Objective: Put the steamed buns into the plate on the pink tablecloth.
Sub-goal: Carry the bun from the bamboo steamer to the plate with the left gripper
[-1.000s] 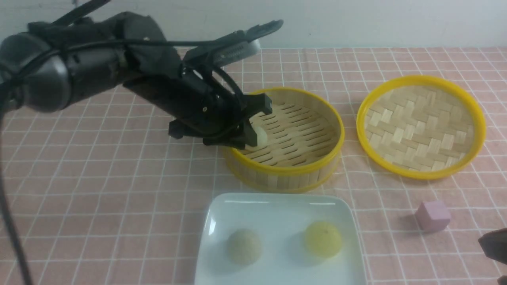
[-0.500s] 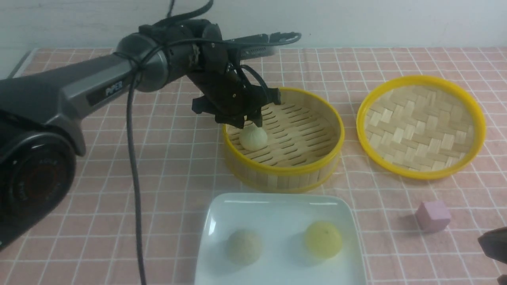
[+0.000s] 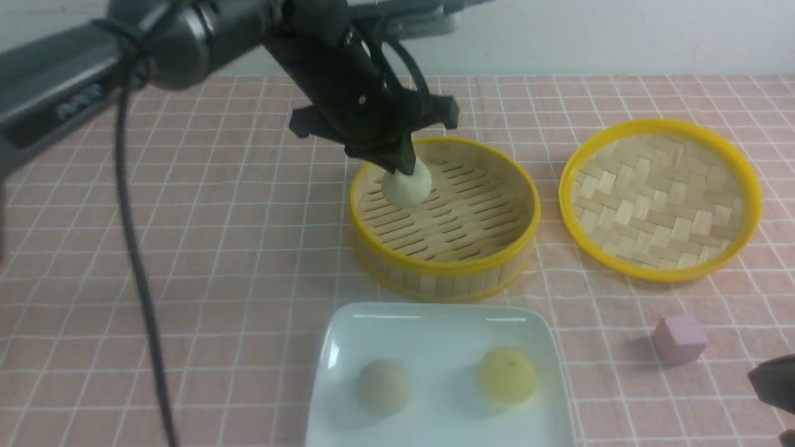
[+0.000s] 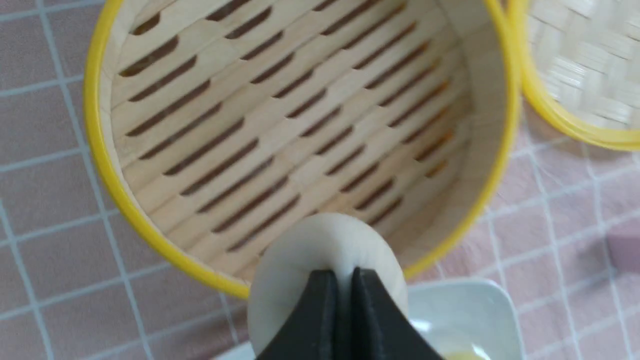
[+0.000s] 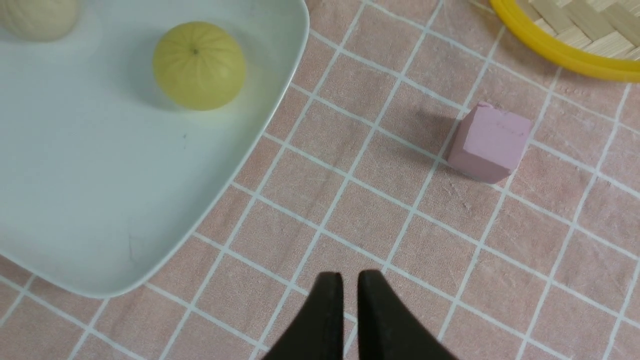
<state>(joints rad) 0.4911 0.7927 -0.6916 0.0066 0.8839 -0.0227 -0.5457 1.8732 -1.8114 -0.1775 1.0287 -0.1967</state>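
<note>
My left gripper [image 3: 405,169] is shut on a pale cream steamed bun [image 3: 407,187] and holds it well above the floor of the round steamer [image 3: 444,268]. In the left wrist view the black fingertips [image 4: 327,282] pinch the top of that bun [image 4: 305,250]. On the white square plate [image 3: 435,329] lie a beige bun [image 3: 382,386] and a yellow bun [image 3: 506,374]. The pink tablecloth [image 3: 217,248] covers the table. My right gripper [image 5: 350,277] hovers well above bare cloth beside the plate [image 5: 100,200], its fingers nearly together with nothing between them.
The yellow-rimmed woven lid [image 3: 658,198] lies upside down to the right of the steamer. A small pink cube [image 3: 678,337] sits on the cloth at the front right, between the plate and my right gripper [image 3: 773,385].
My left gripper closed on the cream bun in the steamer and lifted it off the slats as the arm rose. The right arm has not moved.
</note>
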